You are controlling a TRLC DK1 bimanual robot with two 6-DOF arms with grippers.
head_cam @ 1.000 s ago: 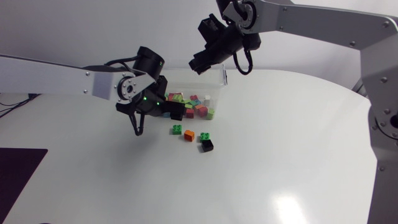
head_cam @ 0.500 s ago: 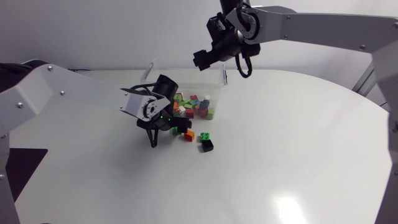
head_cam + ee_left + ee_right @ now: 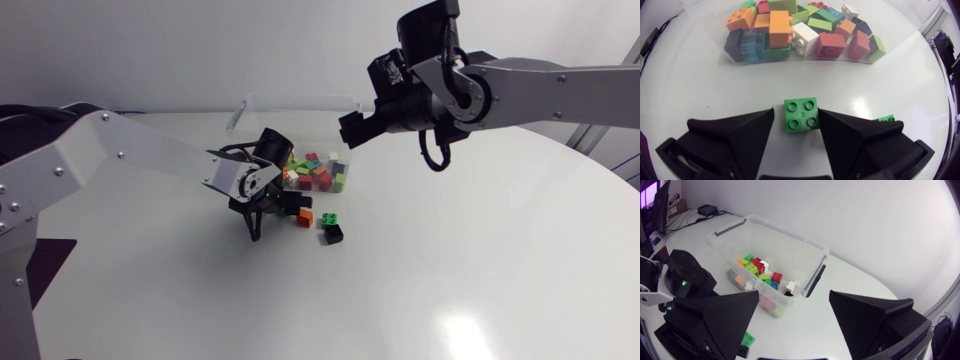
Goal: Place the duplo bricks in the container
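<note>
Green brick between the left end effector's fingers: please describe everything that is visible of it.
The green brick is a square piece of glossy plastic with four round studs. It lies flat on the white table, studs up, slightly turned, between the open fingers of the left end effector. One finger looks to be against it; a narrow gap shows at the other. The clear container stands ahead of it, apart.
</note>
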